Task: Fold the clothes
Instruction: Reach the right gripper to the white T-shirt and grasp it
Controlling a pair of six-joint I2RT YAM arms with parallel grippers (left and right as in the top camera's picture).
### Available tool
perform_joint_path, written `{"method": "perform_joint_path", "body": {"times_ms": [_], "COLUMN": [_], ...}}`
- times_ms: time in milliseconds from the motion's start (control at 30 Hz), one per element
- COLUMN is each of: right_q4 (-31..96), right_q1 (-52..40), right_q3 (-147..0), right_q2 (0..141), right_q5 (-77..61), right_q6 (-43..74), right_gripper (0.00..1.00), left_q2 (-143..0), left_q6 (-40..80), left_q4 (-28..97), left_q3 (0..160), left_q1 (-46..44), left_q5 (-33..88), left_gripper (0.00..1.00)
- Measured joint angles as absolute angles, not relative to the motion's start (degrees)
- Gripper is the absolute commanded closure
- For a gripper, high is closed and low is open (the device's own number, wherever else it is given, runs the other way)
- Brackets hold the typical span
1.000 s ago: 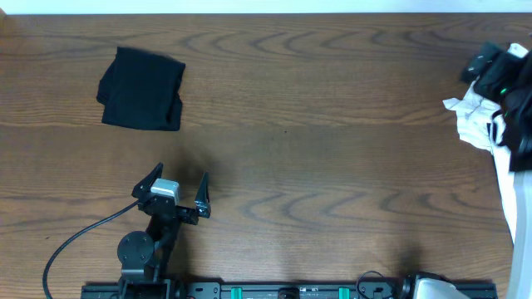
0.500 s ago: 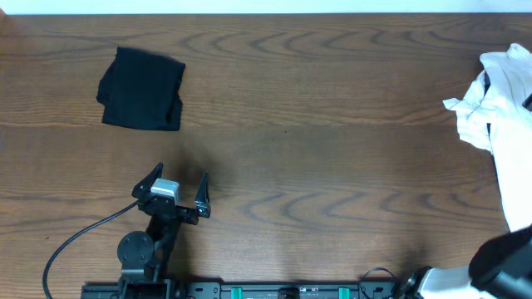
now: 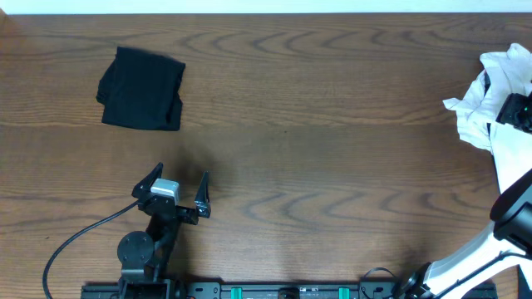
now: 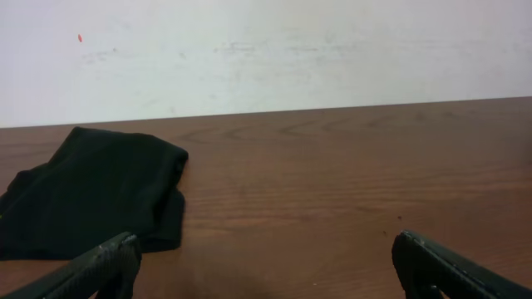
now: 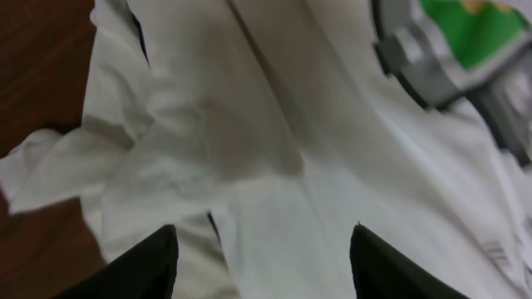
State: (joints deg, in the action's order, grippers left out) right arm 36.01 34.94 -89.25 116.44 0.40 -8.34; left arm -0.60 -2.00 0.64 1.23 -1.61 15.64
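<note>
so the white T-shirt [image 3: 485, 104] is bunched up in a heap at the far right edge of the table [image 3: 332, 166], part of it running off frame. Up close you can see a bit of its green print [image 5: 474, 29]. The right gripper [image 5: 263, 241] is coming down over it, jaws partly spread with rumpled cloth under them, no fold actually pinched that I can see. The black garment [image 3: 141, 90] sits folded at the far left corner, well apart. The left gripper [image 3: 179, 178] hangs near the front edge, jaws wide, holding nothing, its cable [image 3: 75, 241] looping off left
</note>
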Motion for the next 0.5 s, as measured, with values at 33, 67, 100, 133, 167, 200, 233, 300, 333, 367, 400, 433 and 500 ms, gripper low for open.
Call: {"method": "perform_joint_path", "body": {"times_ms": [33, 67, 100, 133, 167, 200, 233, 300, 333, 367, 400, 433, 500], "right_q4": [35.0, 34.1, 33.3, 32.5, 31.5, 31.2, 30.5, 28.9, 28.4, 27.8, 27.1, 26.4, 25.4], "right_q1": [34.9, 34.9, 34.9, 34.9, 34.9, 34.9, 34.9, 34.7, 34.5, 34.2, 34.0, 33.8, 33.4], "right_q3": [-89.3, -89.3, -89.3, -89.3, -89.3, -89.3, -89.3, -89.3, -89.3, -89.3, -89.3, -89.3, -89.3], "right_q2": [117.2, 117.9, 118.6, 119.4, 120.4, 120.7, 121.5, 122.9, 123.4, 123.9, 124.1, 124.2, 124.2], "right_q5": [-0.1, -0.4, -0.8, -1.6, -2.5, -3.0, -3.6, -4.2, -4.3, -4.3, -4.2, -4.1, -3.7], "right_q6": [-9.0, -9.6, -10.2, -11.3, -12.6, -13.1, -14.3, -16.3, -17.0, -17.6, -18.1, -18.5, -19.2], "right_gripper": [0.36, 0.37, 0.38, 0.39, 0.39, 0.39, 0.40, 0.40, 0.40, 0.41, 0.43, 0.45, 0.54], "left_q2": [-0.6, -0.6, -0.6, -0.6, -0.6, -0.6, -0.6, -0.6, -0.6, -0.6, -0.6, -0.6, -0.6], "left_q6": [-2.0, -2.0, -2.0, -2.0, -2.0, -2.0, -2.0, -2.0, -2.0, -2.0, -2.0, -2.0, -2.0], "left_q4": [0.6, 0.6, 0.6, 0.6, 0.6, 0.6, 0.6, 0.6, 0.6, 0.6, 0.6, 0.6, 0.6], "left_q3": [1.2, 1.2, 1.2, 1.2, 1.2, 1.2, 1.2, 1.2, 1.2, 1.2, 1.2, 1.2, 1.2], "left_q1": [-1.6, -1.6, -1.6, -1.6, -1.6, -1.6, -1.6, -1.6, -1.6, -1.6, -1.6, -1.6, -1.6], "left_q5": [15.6, 15.6, 15.6, 15.6, 15.6, 15.6, 15.6, 15.6, 15.6, 15.6, 15.6, 15.6, 15.6], "left_gripper": [0.02, 0.02, 0.02, 0.02, 0.02, 0.02, 0.02, 0.02, 0.02, 0.02, 0.02, 0.02, 0.02]}}
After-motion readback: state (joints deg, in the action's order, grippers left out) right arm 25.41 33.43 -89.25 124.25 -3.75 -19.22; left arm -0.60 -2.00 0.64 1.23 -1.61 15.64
